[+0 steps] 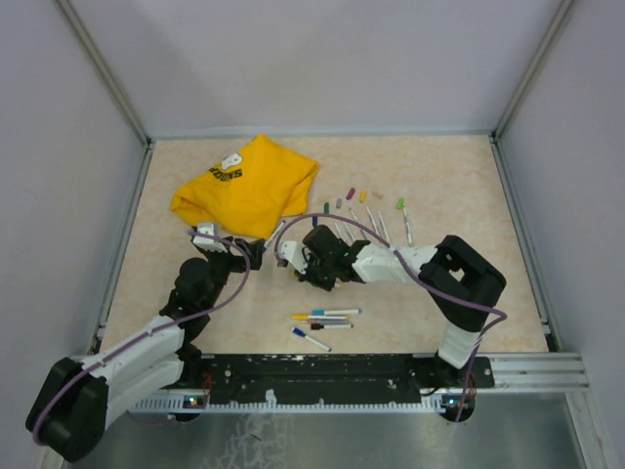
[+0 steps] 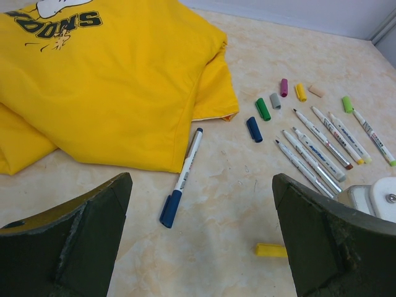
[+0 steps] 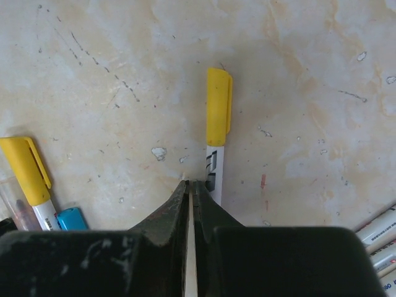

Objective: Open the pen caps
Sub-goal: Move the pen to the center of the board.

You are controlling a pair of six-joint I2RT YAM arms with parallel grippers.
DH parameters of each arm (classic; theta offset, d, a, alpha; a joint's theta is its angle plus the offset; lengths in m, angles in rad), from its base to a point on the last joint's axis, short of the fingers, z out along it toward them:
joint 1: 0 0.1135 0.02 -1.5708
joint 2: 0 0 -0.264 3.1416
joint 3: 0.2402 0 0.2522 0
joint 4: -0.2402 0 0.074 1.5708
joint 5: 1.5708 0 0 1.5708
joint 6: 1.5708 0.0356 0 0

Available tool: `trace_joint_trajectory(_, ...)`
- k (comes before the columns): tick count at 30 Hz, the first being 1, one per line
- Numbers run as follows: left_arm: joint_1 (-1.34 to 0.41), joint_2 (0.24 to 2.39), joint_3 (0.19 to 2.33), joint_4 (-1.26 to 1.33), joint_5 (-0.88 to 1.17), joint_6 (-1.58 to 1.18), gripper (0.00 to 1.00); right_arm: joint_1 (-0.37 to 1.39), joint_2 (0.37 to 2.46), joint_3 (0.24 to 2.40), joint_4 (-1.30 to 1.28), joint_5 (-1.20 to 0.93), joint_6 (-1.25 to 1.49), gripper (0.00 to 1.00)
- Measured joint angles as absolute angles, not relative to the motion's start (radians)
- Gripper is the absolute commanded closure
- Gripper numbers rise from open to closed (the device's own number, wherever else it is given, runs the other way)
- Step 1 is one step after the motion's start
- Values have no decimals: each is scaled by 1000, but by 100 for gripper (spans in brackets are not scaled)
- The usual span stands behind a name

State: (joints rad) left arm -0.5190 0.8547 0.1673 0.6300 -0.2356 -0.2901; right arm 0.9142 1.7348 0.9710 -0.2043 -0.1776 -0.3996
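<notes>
Pen caps (image 2: 263, 109), small coloured plastic stubs, lie loose in row on beige mottled counter (image 2: 216, 247) near crumpled yellow T-shirt (image 2: 111, 80); thin white-barrelled pens (image 2: 315, 151) lined up just beside them. We see left tool (image 2: 201, 179) spread wide, holding nothing, blue-capped pen (image 2: 181, 179) ahead of it. Right tool (image 3: 190, 184) pinched almost shut; yellow-capped pen (image 3: 218, 117) at its tip, barrel running under one finger.
</notes>
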Motion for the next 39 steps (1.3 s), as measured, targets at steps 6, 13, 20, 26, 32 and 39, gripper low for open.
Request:
trace_joint_trajectory(6, -519, 852, 163, 630, -236, -290, 0, 914, 1735, 971, -201, -155, -400, 97)
trace_joint_trajectory(13, -519, 851, 163, 630, -236, -290, 0, 907, 1735, 973, -202, -146, -400, 96)
trace_joint_trajectory(20, -519, 849, 163, 630, -236, -290, 0, 901, 1735, 976, -209, -131, -400, 90)
trace_joint_trajectory(26, -519, 849, 163, 630, -236, -290, 0, 900, 1735, 978, -210, -125, -400, 89)
trace_joint_trajectory(32, -519, 846, 163, 630, -236, -290, 0, 900, 1735, 979, -213, -118, -400, 92)
trace_joint_trajectory(39, -519, 844, 163, 630, -236, -290, 0, 900, 1737, 983, -223, -105, -400, 100)
